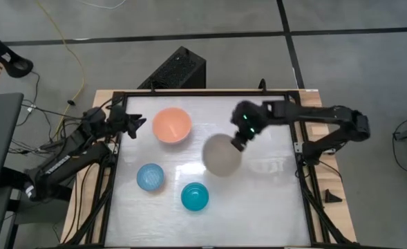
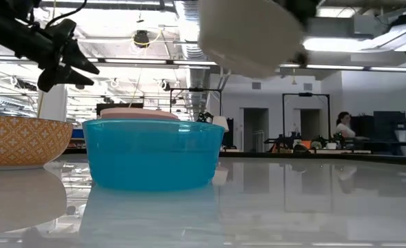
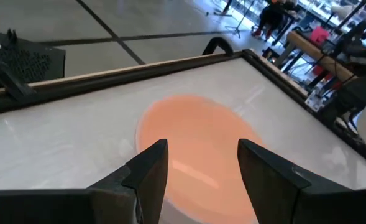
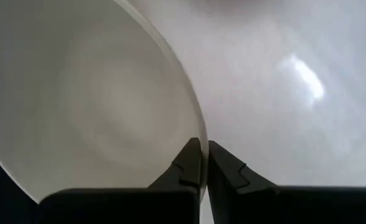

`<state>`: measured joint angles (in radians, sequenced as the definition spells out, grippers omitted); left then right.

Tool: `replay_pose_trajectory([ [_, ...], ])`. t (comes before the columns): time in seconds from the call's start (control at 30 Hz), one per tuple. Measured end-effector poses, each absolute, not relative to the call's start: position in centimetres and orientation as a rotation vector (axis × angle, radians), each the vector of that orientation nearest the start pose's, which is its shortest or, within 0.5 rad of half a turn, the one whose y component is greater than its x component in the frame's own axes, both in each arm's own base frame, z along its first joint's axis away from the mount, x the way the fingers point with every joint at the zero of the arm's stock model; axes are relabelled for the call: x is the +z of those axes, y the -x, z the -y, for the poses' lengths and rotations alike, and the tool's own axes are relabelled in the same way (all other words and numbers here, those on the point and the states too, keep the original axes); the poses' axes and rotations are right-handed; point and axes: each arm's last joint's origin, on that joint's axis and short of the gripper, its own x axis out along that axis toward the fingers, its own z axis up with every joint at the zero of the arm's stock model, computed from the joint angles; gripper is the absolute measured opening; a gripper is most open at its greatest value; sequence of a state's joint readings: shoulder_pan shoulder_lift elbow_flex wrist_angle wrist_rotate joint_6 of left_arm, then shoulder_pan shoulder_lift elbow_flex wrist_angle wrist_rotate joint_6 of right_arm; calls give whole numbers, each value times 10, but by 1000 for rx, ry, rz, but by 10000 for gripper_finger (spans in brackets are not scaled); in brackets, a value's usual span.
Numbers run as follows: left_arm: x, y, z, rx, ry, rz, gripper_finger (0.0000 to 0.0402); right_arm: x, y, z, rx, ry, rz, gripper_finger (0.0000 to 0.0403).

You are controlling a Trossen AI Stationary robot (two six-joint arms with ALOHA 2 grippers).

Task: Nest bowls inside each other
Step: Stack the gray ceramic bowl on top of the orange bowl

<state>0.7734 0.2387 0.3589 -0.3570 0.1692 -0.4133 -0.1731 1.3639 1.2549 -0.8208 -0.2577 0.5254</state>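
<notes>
A pale grey-beige bowl hangs in the air over the table's middle, with my right gripper shut on its rim. In the low view this bowl is high above the table and tilted. A peach-orange bowl stands on its base at the far left. A light blue bowl and a teal bowl stand toward the near edge. My left gripper is open, just left of the peach bowl and pointing at it without touching. My right gripper pinches the pale bowl's rim, one finger inside the bowl and one outside. The fingers slant down from the table's right side. The bowl is lifted clear of the table and hangs tilted from that one spot on its rim.
A dark frame runs round the white tabletop. A black box sits beyond the far edge. The teal bowl stands closest to the near edge. The table's right half is bare. A person is far off in the room.
</notes>
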Motion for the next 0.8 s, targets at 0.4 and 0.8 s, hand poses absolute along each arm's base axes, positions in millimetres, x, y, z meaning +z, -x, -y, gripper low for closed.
replay_pose_trajectory([
  [0.4,233,-65,-57,660,453,-68,183,373,-392,138,-140,-462,-715,34],
  [0.8,233,-64,-58,684,431,-73,183,316,-437,203,-232,-690,-801,35],
])
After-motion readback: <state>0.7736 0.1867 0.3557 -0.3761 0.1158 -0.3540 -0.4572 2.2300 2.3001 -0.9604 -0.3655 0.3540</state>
